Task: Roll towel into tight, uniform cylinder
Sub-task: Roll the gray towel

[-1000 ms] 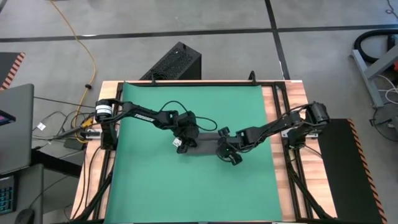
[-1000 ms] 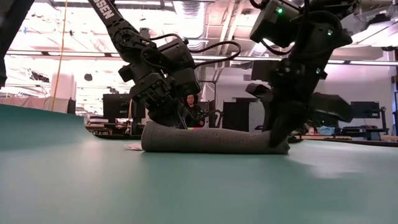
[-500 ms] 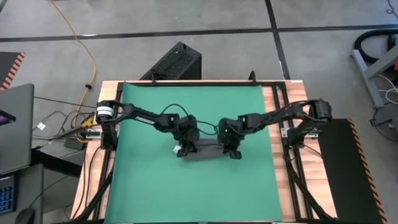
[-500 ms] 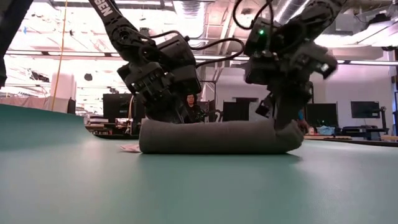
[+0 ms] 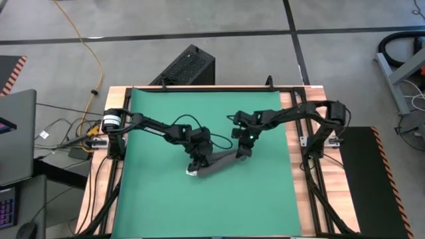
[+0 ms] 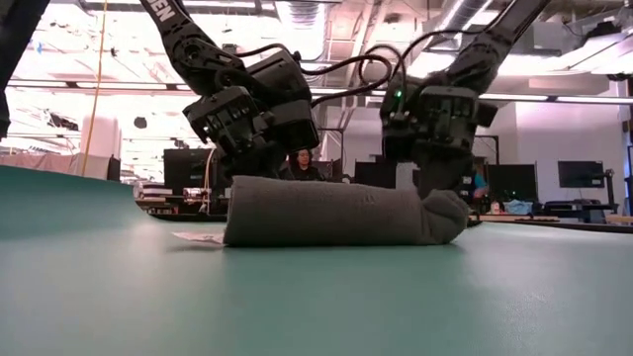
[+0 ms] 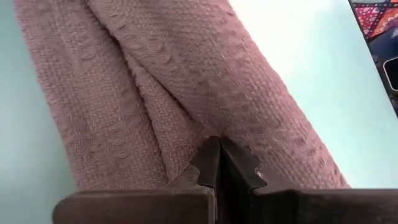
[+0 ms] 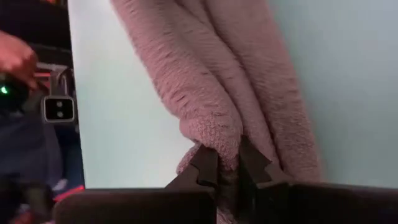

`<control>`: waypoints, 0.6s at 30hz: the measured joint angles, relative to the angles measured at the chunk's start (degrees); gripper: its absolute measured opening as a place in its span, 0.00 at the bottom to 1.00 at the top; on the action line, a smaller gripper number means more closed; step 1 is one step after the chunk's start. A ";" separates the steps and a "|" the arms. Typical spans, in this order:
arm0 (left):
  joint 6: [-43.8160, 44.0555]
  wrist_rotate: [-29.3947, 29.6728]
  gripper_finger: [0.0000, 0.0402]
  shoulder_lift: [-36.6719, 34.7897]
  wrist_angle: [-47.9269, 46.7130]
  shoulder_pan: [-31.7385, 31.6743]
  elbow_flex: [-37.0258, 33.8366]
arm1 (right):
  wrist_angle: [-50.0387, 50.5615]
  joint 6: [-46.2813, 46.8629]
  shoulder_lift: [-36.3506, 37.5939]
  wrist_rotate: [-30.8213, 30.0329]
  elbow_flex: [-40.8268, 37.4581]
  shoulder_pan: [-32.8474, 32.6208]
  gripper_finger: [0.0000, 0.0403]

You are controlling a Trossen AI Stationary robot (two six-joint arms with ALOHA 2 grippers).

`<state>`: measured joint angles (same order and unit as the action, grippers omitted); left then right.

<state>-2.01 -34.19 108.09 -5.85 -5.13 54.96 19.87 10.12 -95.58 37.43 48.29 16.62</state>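
The dark grey towel (image 5: 219, 163) lies rolled into a thick cylinder on the green mat (image 5: 159, 199), slanting from near left to far right. Its small white tag (image 6: 198, 237) lies flat on the mat at the left end. My left gripper (image 7: 217, 149) is shut and its tips sit against the roll near the left end (image 5: 201, 161). My right gripper (image 8: 227, 163) is shut on cloth at the roll's right end (image 5: 243, 154). In the low view both grippers stand behind the roll (image 6: 336, 213). My left gripper presses its shut fingertips (image 7: 208, 163) against the roll's side, at a crease between two folds (image 7: 186, 124) near the left end. It comes slanting down from the far side. The roll rests on the mat. My right gripper pinches a bulging fold (image 8: 214, 134) at the roll's right end between its two fingers. The fingers slant down from the far side and point along the roll. That end (image 6: 445, 216) rests on the mat, rounded and puffed.
The mat covers most of the table, with bare wooden strips (image 5: 299, 192) at the sides. A black box (image 5: 187, 66) stands on the floor past the far edge. In the room behind the table, a person (image 6: 301, 164) sits and a hand (image 8: 15, 59) shows.
My right gripper has risen a little over the towel's right end, rolled its wrist and shut on that end. The left end has moved toward the near edge, so the roll now slants. My left gripper has shifted slightly toward the near edge.
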 joint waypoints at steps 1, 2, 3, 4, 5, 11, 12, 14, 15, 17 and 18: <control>0.24 -0.07 0.00 0.00 -0.01 0.09 -0.01 | -0.59 0.96 -1.16 0.26 0.08 0.24 0.07; 0.49 -0.18 0.00 0.00 0.01 0.16 -0.03 | -1.26 1.97 -2.26 0.83 0.09 0.48 0.07; 0.87 -0.44 0.00 0.00 0.02 0.26 -0.04 | -1.85 3.05 -3.33 1.45 0.12 0.60 0.07; 1.18 -0.93 0.00 0.00 0.00 0.31 -0.07 | -2.42 4.34 -4.49 1.87 0.13 0.68 0.07; 1.27 -1.47 0.00 0.00 -0.07 0.31 -0.09 | -3.09 5.67 -5.65 1.94 0.16 0.74 0.07; 3.67 -3.59 0.00 0.00 -0.18 0.92 -0.11 | -5.85 18.12 -8.23 2.65 0.20 0.83 0.07; 4.40 -3.60 0.00 0.00 -0.12 1.03 -0.11 | -5.83 19.42 -8.23 2.48 0.20 0.89 0.07; 6.72 -3.64 0.00 0.00 -0.09 1.10 -0.09 | -5.85 20.85 -8.25 2.31 0.20 0.89 0.07; 8.32 -3.70 0.00 0.00 -0.07 1.12 -0.09 | -5.91 21.68 -8.25 2.23 0.20 0.89 0.07; 10.97 -3.76 0.00 -0.63 -0.62 1.12 -0.09 | -6.03 22.71 -8.27 2.23 0.20 0.82 0.07; 12.18 -3.88 0.00 -1.21 -1.06 1.12 -0.09 | -6.04 22.83 -8.27 2.18 0.20 0.76 0.07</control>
<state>10.16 -38.07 106.88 -6.91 -4.01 54.87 13.84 32.95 -103.85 39.61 48.49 17.39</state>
